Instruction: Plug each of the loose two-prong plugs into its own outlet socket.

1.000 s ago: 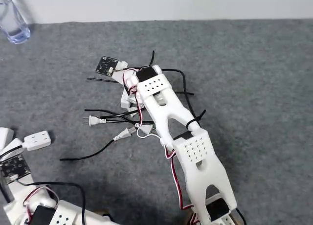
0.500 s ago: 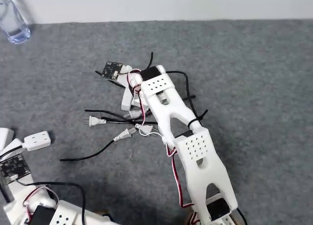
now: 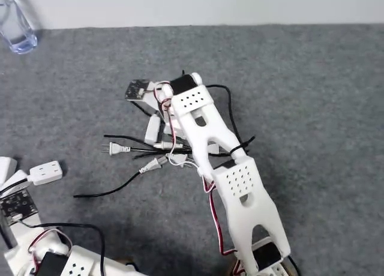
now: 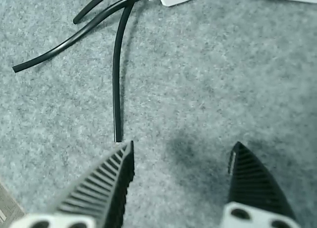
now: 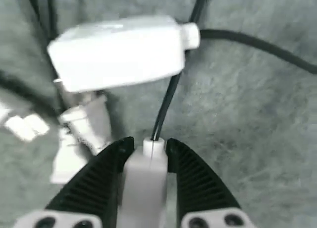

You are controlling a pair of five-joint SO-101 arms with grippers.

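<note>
My right gripper (image 5: pixel 148 146) is shut on a white outlet socket block, whose black cord (image 5: pixel 166 101) leads away between the fingertips. Just beyond lies another white outlet socket block (image 5: pixel 119 52), with a white plug (image 5: pixel 84 129) beside it. From above, the right gripper (image 3: pixel 161 111) sits over the tangle of cords by a white block (image 3: pixel 153 129). Two loose two-prong plugs (image 3: pixel 117 148) (image 3: pixel 153 164) lie on the carpet nearby. A white outlet socket (image 3: pixel 45 172) rests at the left. My left gripper (image 4: pixel 183 146) hangs open over bare carpet beside a black cord end (image 4: pixel 117 89).
Grey carpet (image 3: pixel 312 96) covers the table, with free room at the right and back. A clear bottle (image 3: pixel 15 24) stands in the far left corner. Black cords (image 3: pixel 105 192) trail across the middle. The left arm (image 3: pixel 36 252) sits at the near left edge.
The right wrist has turned and drifted slightly right. Its camera board swung inward and the white block under it shifted toward the plugs. The left arm stayed still.
</note>
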